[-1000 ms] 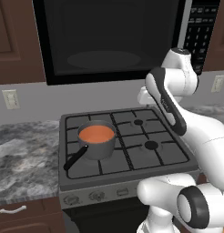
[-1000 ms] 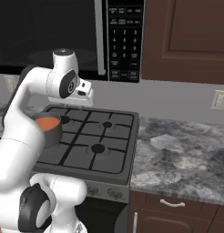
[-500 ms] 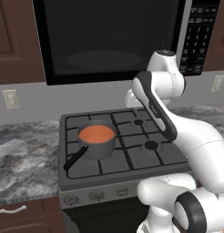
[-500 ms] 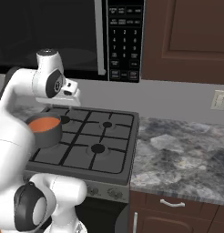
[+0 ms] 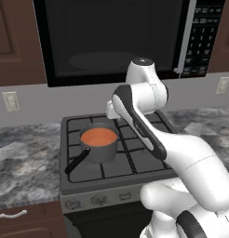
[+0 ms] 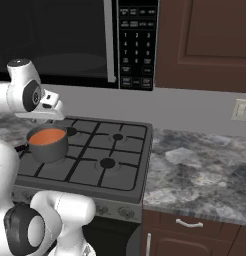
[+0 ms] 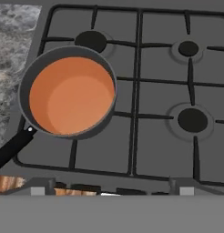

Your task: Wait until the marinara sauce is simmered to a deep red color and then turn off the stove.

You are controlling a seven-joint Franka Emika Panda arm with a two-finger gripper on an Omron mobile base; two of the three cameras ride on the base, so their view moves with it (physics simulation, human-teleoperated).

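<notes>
Currently we hold the gripper (image 6: 54, 106) wide open and empty above the stove (image 7: 145, 113), watching the still-orange marinara sauce (image 7: 70, 95) deepen before reaching for the near front knobs (image 5: 100, 200).

Orange marinara sauce (image 7: 68, 100) in saucepan (image 7: 23, 93) on stove (image 7: 150, 132), front-left burner.

My arm rose from the base, bent sharply at the elbow, and reached forward with the wrist held high. The hand pointed steeply downward. My gripper (image 6: 51, 116) hung in the air with its jaws spread wide, nothing between them and touching nothing.
</notes>
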